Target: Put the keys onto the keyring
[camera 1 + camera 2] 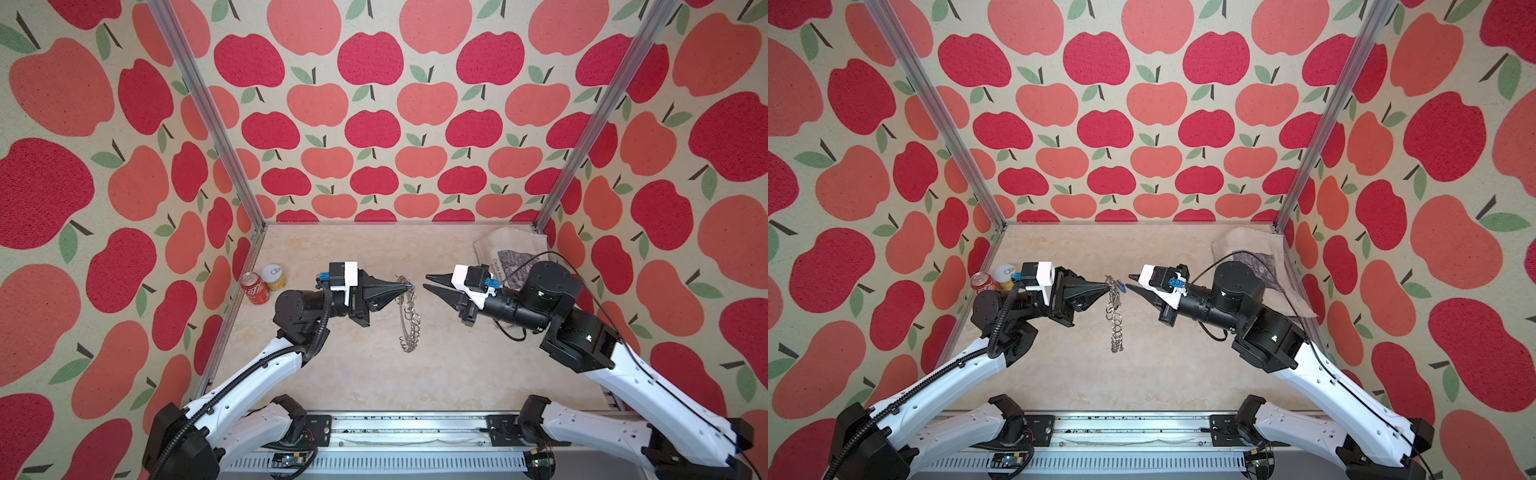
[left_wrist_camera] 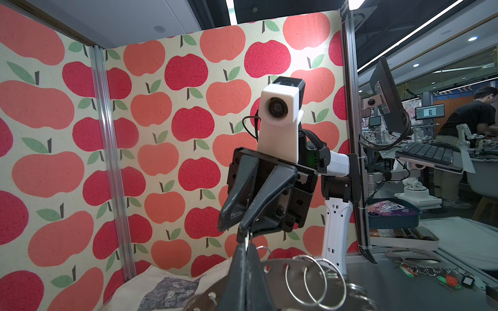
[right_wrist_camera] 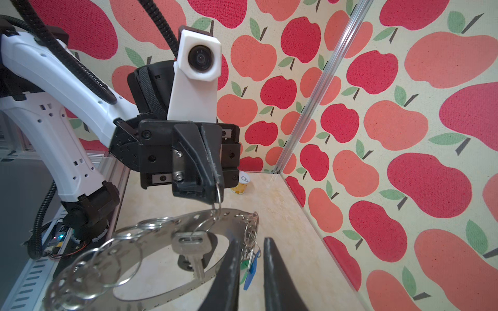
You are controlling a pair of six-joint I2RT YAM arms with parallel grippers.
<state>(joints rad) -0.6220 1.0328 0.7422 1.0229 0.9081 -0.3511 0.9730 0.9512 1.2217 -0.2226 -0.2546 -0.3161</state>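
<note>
The keyring hangs edge-on in mid-air over the table's middle. It is a flat silver disc with a large hole and wire rings round its rim. My left gripper is shut on one wire ring at the top. One silver key dangles from a ring inside the hole. A blue tag hangs in a cluster on the far rim. My right gripper faces the keyring a short way off, its jaws narrowly apart and empty.
A red can and a yellow can stand at the left wall. A printed cloth bag lies in the back right corner under the right arm. Apple-patterned walls close in three sides.
</note>
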